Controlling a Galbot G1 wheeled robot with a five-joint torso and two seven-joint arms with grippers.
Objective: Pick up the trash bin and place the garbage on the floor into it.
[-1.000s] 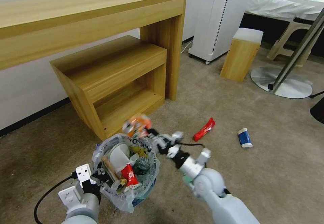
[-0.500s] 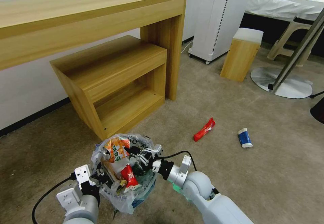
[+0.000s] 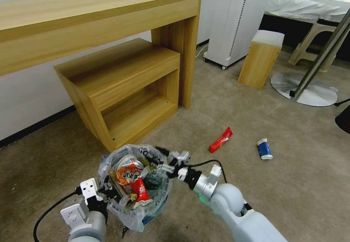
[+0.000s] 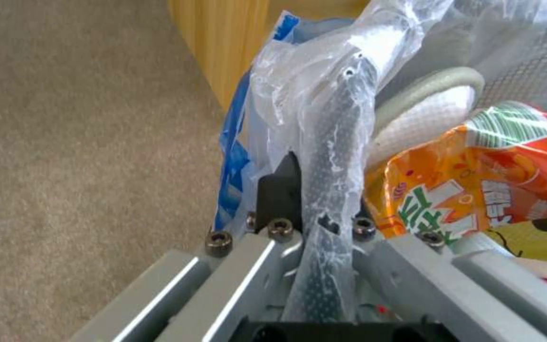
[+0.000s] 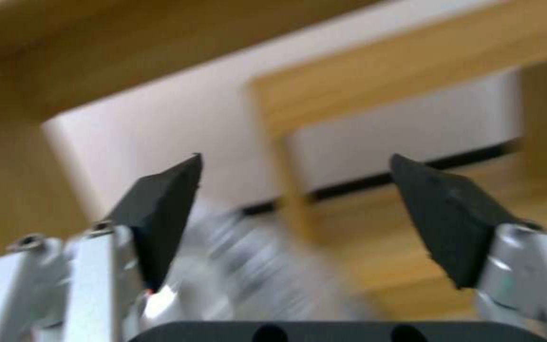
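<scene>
The trash bin, lined with a crinkly bag, hangs low at the front left. My left gripper is shut on its near rim; the left wrist view shows the fingers pinching the bag-wrapped rim. Inside lie an orange crushed can, a red wrapper and a white slipper. My right gripper stands open and empty at the bin's right rim, its fingertips spread wide. On the floor to the right lie a red wrapper and a blue-white paper cup.
A wooden desk with a low shelf unit stands just behind the bin. Farther right are a white appliance, a small wooden stool and a round metal table base.
The right gripper carried the orange can over the bin and let it go; the can now lies inside. The open gripper has drawn back to the bin's right rim.
</scene>
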